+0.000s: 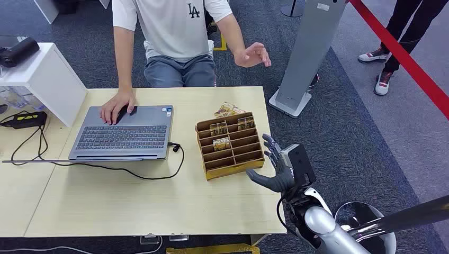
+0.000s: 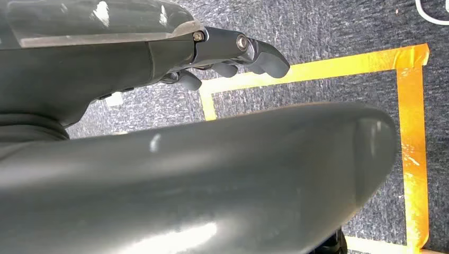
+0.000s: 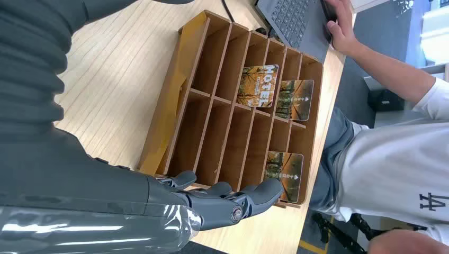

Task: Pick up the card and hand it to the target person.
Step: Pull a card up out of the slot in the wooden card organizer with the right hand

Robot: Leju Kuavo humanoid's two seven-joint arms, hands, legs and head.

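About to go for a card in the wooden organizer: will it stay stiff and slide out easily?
Probably stiff: each card stands flat and unbent in its slot. Its glossy face suggests it may slip between the fingers. It looks thin and light, so the organizer should stay put.

"LA" — printed on the person's white T-shirt (image 1: 174, 21); "HOTEL" — on a card (image 3: 259, 85) in the wooden organiser (image 3: 180, 95).

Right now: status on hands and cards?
Right hand open beside card rack. Left hand hanging, empty. Cards in slots, none picked. Nothing blocking.
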